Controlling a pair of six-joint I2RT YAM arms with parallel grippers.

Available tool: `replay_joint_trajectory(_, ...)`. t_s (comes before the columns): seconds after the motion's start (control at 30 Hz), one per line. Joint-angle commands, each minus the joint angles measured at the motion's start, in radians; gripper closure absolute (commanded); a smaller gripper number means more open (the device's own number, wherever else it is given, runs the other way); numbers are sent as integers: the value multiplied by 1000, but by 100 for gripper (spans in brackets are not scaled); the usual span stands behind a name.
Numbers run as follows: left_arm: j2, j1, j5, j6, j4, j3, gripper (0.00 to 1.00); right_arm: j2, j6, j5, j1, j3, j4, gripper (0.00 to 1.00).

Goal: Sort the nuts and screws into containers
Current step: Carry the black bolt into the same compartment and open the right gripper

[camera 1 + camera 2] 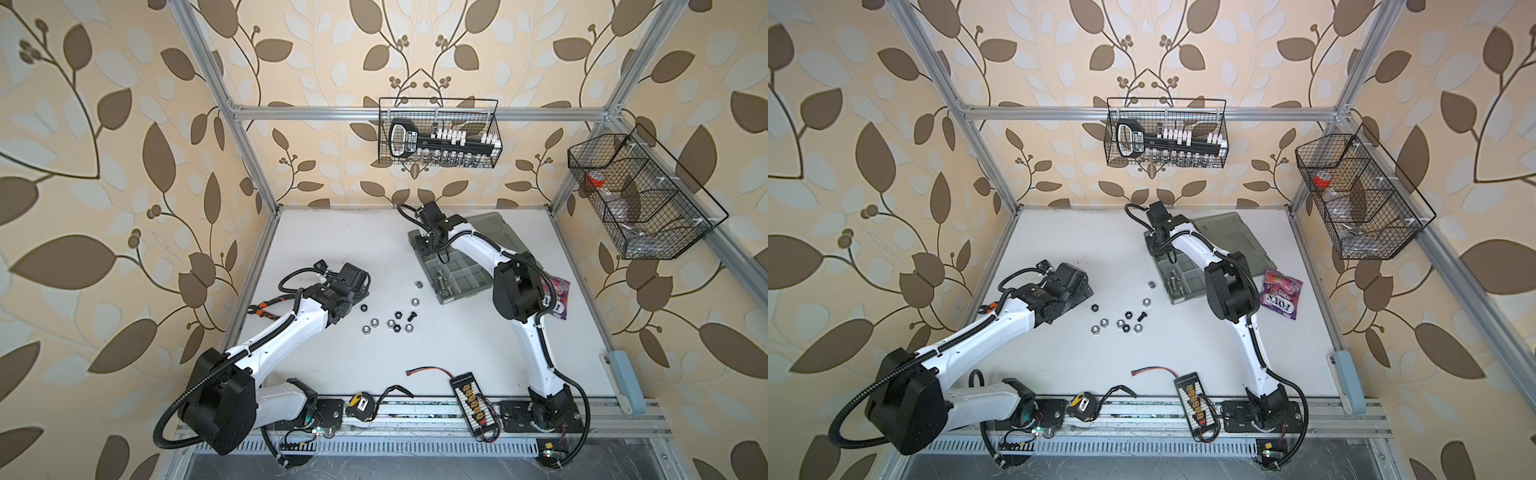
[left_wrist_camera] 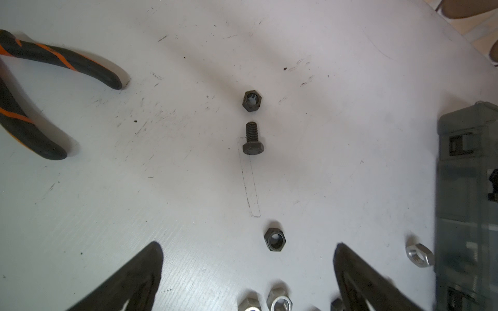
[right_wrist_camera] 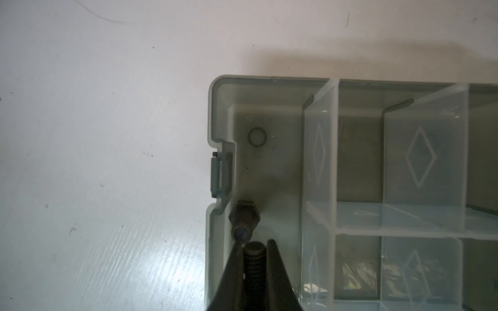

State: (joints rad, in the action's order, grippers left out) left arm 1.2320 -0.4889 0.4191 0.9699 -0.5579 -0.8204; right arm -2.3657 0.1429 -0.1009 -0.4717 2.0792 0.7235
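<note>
**Screw (image 3: 254, 258) held above the case's (image 3: 213, 107) corner compartment (image 3: 269, 167)**

The right gripper (image 3: 254, 245) pinches it by the thread between its fingers (image 3: 280, 274). A second screw (image 3: 244, 218) lies below, by the wall. The left gripper's (image 2: 248, 245) fingers (image 2: 129, 277) are spread above loose nuts (image 2: 275, 239) mid-worktop (image 2: 107, 188).

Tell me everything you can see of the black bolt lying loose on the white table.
The black bolt is stubby, dull dark metal: a hexagonal head and a short threaded shaft. It lies on its side on the scuffed white table, touching nothing else. A black nut sits just beyond its shaft tip, apart from it.
</note>
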Motion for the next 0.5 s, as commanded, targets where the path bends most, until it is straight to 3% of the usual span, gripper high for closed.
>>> replay_joint_trajectory(0.0,-10,10,8,-7,-25,-31,1,-11,14,-11,10,-17,3,96)
replay_joint_trajectory(0.1,-11,11,8,-7,-25,-29,1,-9,16,-11,10,-24,0,78)
replay_joint_trajectory(0.17,-11,11,9,-7,-25,-31,1,-5,14,-10,11,-27,-2,73)
replay_joint_trajectory(0.47,-9,11,11,-7,-25,-31,1,50,20,-3,10,-45,-1,68)
